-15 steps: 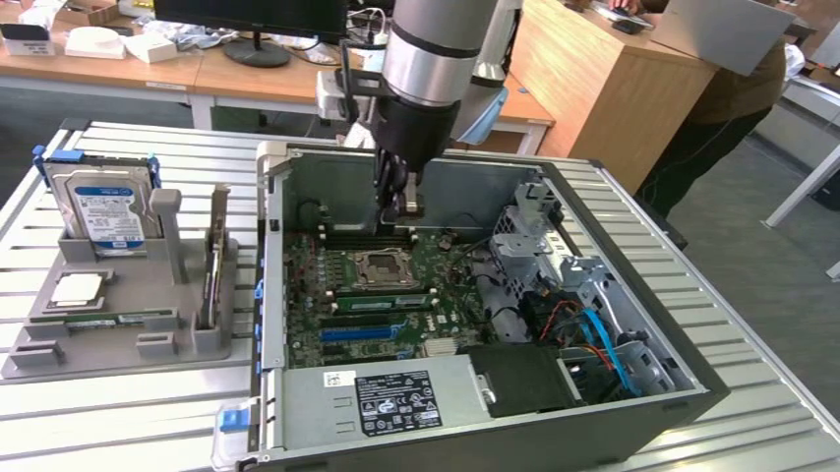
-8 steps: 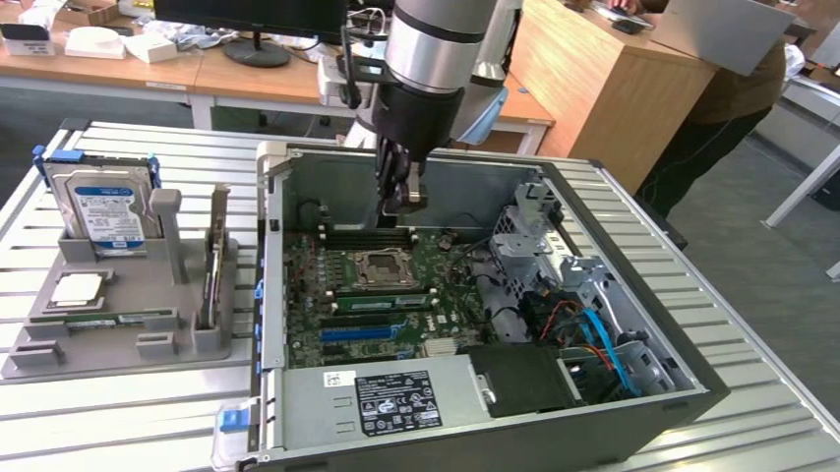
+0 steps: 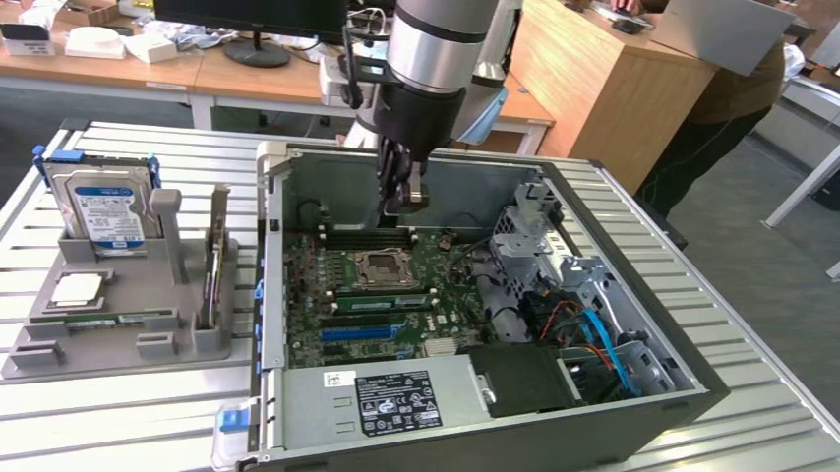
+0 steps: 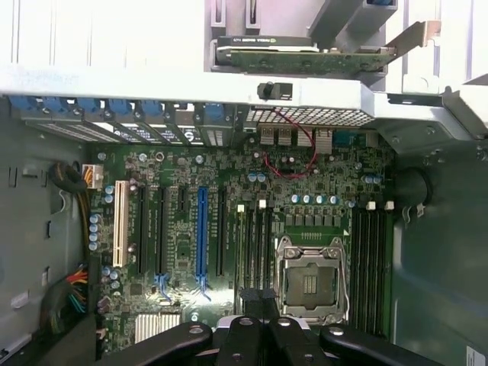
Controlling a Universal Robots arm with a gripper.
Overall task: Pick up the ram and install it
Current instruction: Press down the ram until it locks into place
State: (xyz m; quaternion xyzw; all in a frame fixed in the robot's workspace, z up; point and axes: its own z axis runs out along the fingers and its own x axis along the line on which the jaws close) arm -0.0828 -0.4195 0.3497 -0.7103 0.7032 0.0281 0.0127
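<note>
The ram (image 3: 102,318) is a thin green stick with a pale label, lying flat in a slot of the grey holder (image 3: 171,344) at the exterior view's left, outside the computer case. My gripper (image 3: 409,197) hangs inside the open case (image 3: 630,295), far from the ram, over the back part of the motherboard (image 3: 381,295) near the long memory slots (image 3: 374,236). Its dark fingers (image 4: 259,299) are pressed together with nothing green between them. Below them the wrist view looks down on the empty processor socket (image 4: 306,282) and the slots (image 4: 371,267) beside it.
The holder also carries a blue-labelled hard drive (image 3: 105,211), a square silver chip (image 3: 77,287) and an upright card (image 3: 212,261). Cables and a drive cage (image 3: 552,246) fill the case's right side. A power supply (image 3: 393,398) lies at the front. A person (image 3: 729,108) stands behind.
</note>
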